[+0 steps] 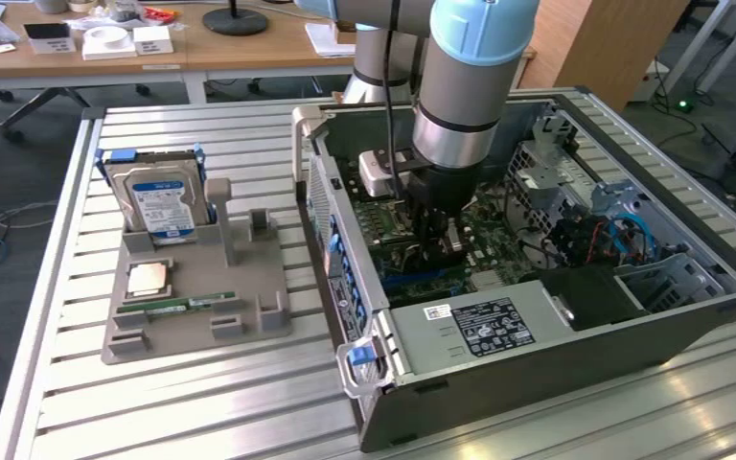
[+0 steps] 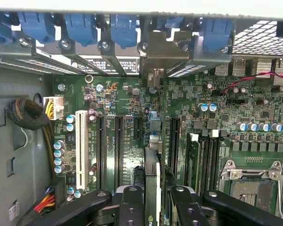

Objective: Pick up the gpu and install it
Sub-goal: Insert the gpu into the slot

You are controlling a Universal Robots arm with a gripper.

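Gripper [image 1: 435, 244] low inside open computer case [image 1: 624, 331], over motherboard [image 2: 127, 94]. Fingers [image 2: 132, 207] clamped on gpu [image 2: 152, 174]. Card stands on edge between the two pads, among long black expansion slots (whether seated in slot, cannot tell). Its silver bracket end points to rear wall with blue latches [image 2: 82, 26].

In exterior view, grey holder tray [image 1: 246, 331] lies at 9 o'clock from case, on slatted table [image 1: 189, 412]. Hard drive [image 1: 160, 203] upright at tray's 11 o'clock. CPU [image 1: 149, 279] and RAM stick [image 1: 193, 305] lie flat, toward 6 o'clock from drive.
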